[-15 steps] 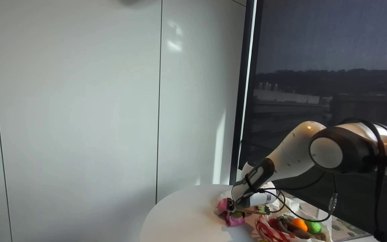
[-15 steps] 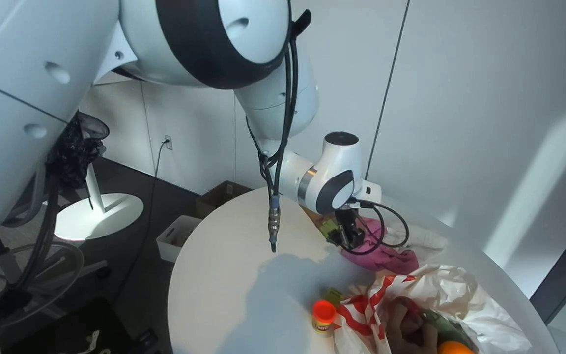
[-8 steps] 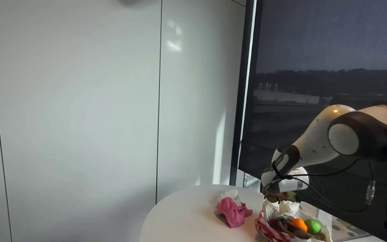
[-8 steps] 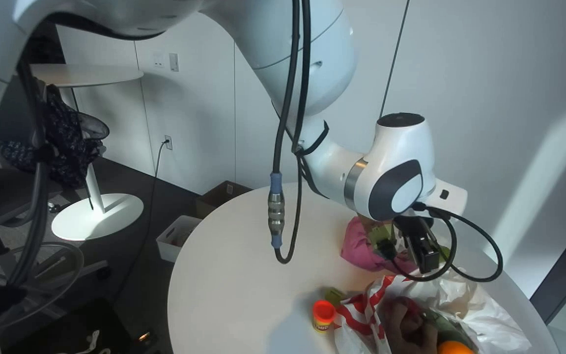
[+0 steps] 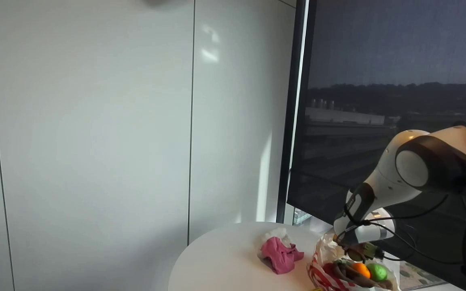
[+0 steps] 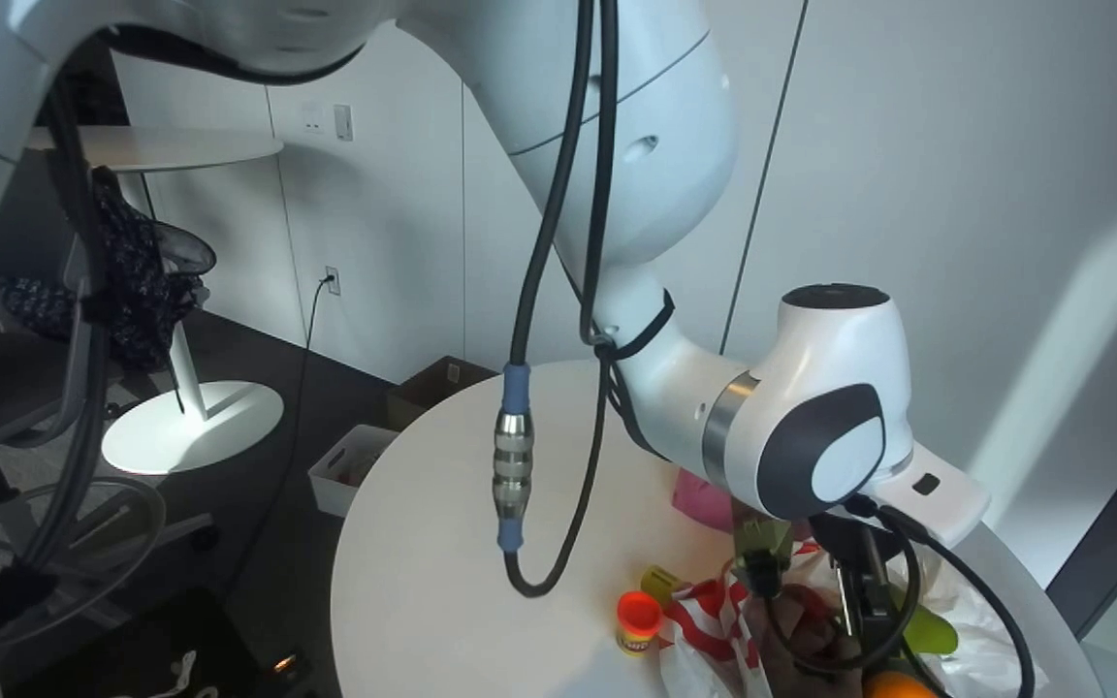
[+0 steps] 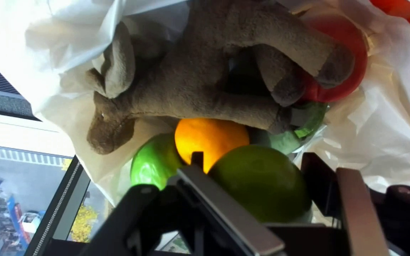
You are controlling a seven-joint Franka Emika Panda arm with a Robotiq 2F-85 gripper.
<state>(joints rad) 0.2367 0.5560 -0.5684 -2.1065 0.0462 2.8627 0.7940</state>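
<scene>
Gripper [image 7: 254, 165] pinching dark green fruit [image 7: 260, 183] over white plastic bag [image 7: 386, 135]

Both fingers [image 7: 361, 209] press the fruit's sides, spread about as wide as it is. Fruit hangs at the mouth of the bag, which has red markings. Can't tell if it touches anything below.

Wrist view, clock centred on held fruit: orange [image 7: 208, 137] between 10 and 11, partly covered by it. Brighter green fruit [image 7: 155, 161] at 9, right next to the orange. Brown plush animal [image 7: 190, 85] at 11, lying on its side, head toward 9 to 10, hooves toward 12 to 1. Round red item [image 7: 345, 33] at 1, partly under the hooves. All these in the bag.

Further out: pink cloth [image 5: 280, 255] heaped on round white table [image 5: 217, 266], at 9 from the gripper in an exterior view; crumpled white material [image 5: 279, 233] at cloth's 12, against it. Small tub [image 6: 638, 625] with orange-red lid, upright, at 9 from the gripper in an exterior view, just beside the bag. Yellow-green piece [image 6: 658, 585] at tub's 1, too small to identify.

Arm [image 5: 390, 173] enters from 2 in an exterior view. Brown box [image 6: 437, 388] and white bin [image 6: 350, 470] on the floor, 9 to 10 from the gripper.
</scene>
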